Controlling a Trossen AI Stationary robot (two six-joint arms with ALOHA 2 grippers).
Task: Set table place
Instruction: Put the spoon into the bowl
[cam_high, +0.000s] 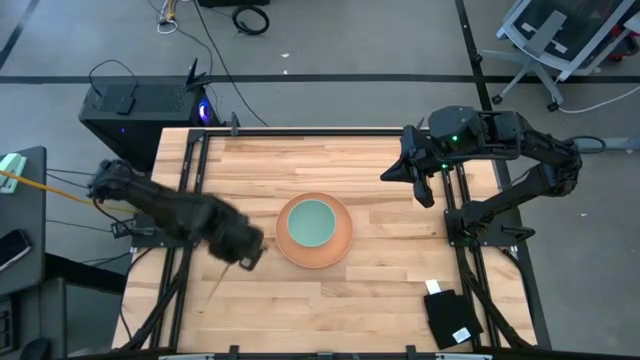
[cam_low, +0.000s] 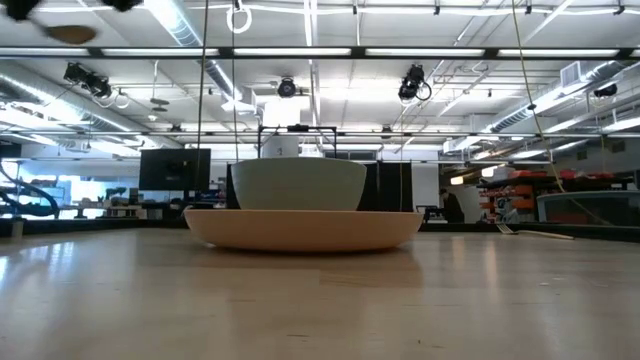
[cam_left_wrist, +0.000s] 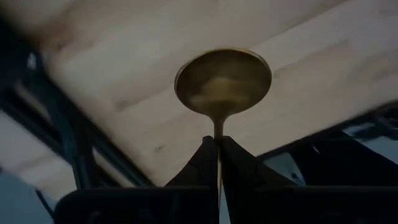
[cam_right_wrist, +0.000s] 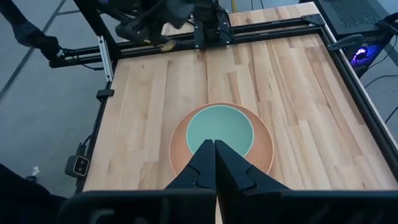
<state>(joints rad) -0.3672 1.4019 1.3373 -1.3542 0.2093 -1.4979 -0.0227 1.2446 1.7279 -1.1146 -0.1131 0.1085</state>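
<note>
On the tabletop (cam_high: 390, 290) the teal bowl (cam_high: 311, 222) sits in the orange plate (cam_high: 338, 248). The left gripper (cam_left_wrist: 217, 144) is clamped on the gold spoon (cam_left_wrist: 222, 82) beside the plate. The right gripper (cam_right_wrist: 214, 148), fingers together, hangs over the far side.

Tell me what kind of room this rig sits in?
Probably a lab or workshop, not a home: the low view shows open ceiling ducts and strip lights, the high view a computer tower on bare floor beside the table, and an office chair.

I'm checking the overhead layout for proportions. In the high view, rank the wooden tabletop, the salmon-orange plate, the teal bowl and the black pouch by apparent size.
1. Light butcher-block wooden tabletop
2. Round salmon-orange plate
3. Pale teal bowl, sitting on the plate
4. Black rectangular pouch with a white tag, roughly similar to the bowl, so that order is unsure.
</note>
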